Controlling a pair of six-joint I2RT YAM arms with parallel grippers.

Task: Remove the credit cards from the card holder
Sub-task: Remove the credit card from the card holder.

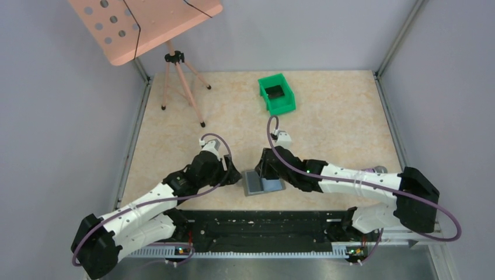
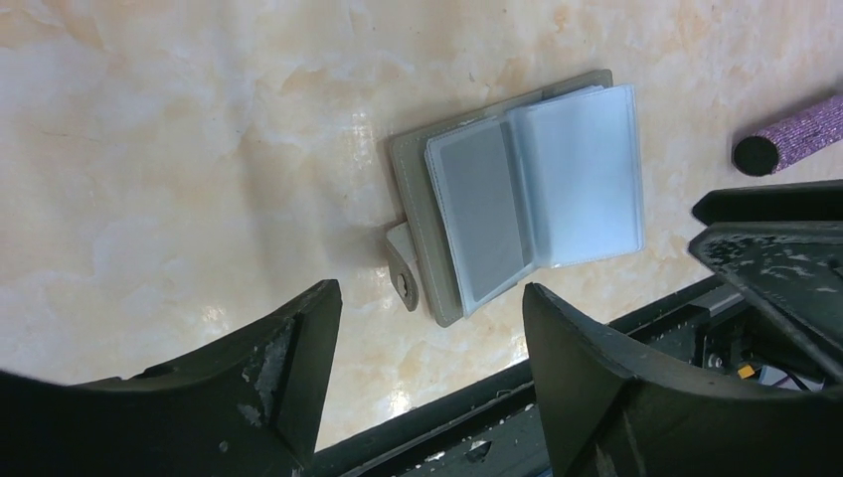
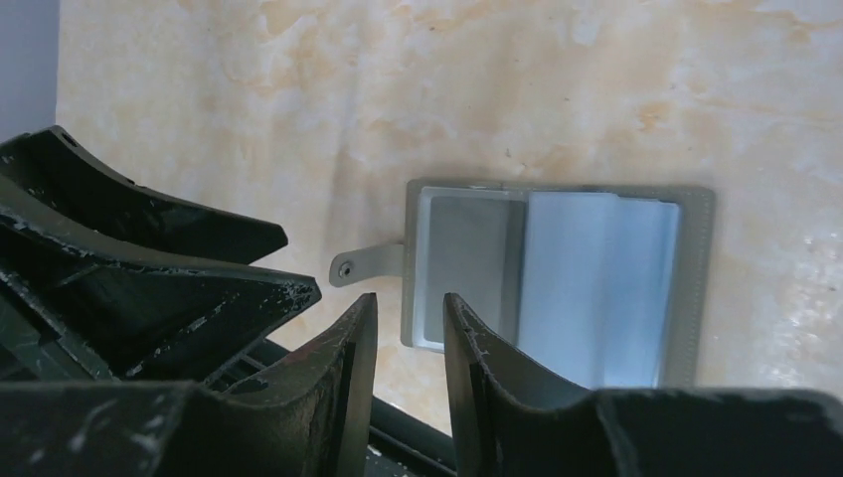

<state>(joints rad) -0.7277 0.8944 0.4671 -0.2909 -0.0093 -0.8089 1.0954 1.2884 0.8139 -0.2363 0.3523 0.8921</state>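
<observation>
card holder [image 1: 262,182] [image 2: 517,199] [image 3: 557,283]: lies open and flat on the table [image 1: 327,128], close to the near edge and between the two grippers. in the overhead view its left half reads grey and its right half light blue. the wrist views show a grey cover with clear plastic sleeves fanned over it. a grey card face shows through the sleeve on the strap side. whether more cards sit in the other sleeves cannot be told. a short closing strap [image 2: 403,263] [image 3: 363,263] with a snap sticks out from the cover edge, on the side facing the left arm.

left gripper [image 1: 236,175] [image 2: 432,298]: low over the table just beside the strap side of the holder. jaws stand wide apart with only bare table and the strap end between them. no contact with the holder is visible.

right gripper [image 1: 264,169] [image 3: 410,303]: poised over the holder's strap-side edge. jaws are parted by a narrow slit with nothing seen in it. one fingertip [image 3: 467,318] overlaps the cover edge in its own view, and whether it touches cannot be told.

other items: a green bin [image 1: 277,93] with a dark object inside stands well apart at the far side. a purple cylinder [image 2: 795,134] lies on the table near the right arm. a tripod stand [image 1: 175,76] carrying a pink perforated board is at far left.
</observation>
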